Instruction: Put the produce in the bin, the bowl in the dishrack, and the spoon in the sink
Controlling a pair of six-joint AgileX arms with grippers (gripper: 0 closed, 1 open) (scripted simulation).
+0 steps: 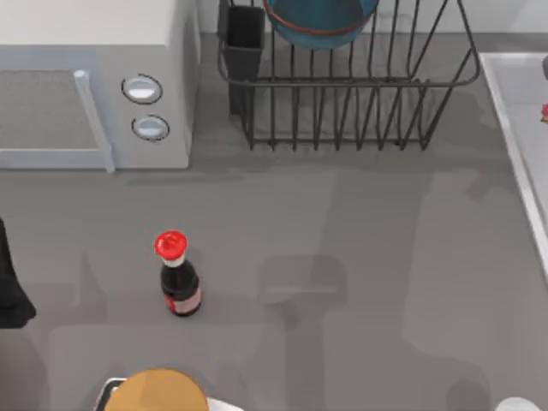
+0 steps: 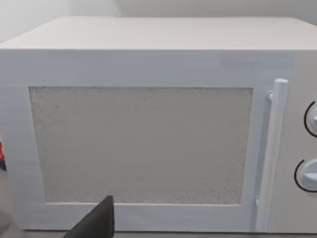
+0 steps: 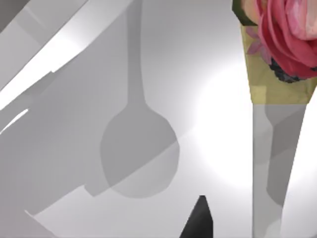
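Right gripper [image 3: 200, 218] was held over the sink [image 1: 514, 120], presumably for the spoon; jaw state could not be determined; the bowl [image 1: 321, 21] was seated in the dishrack [image 1: 342, 103].

Left arm [image 1: 10, 287] dark at the table's left edge, one finger [image 2: 96, 220] visible

The grey counter [image 1: 360, 248] carries a white microwave [image 1: 94, 77] at back left, the black wire dishrack [image 1: 342, 103] beside it, and a red-capped dark bottle [image 1: 178, 278] standing upright nearer the front left.
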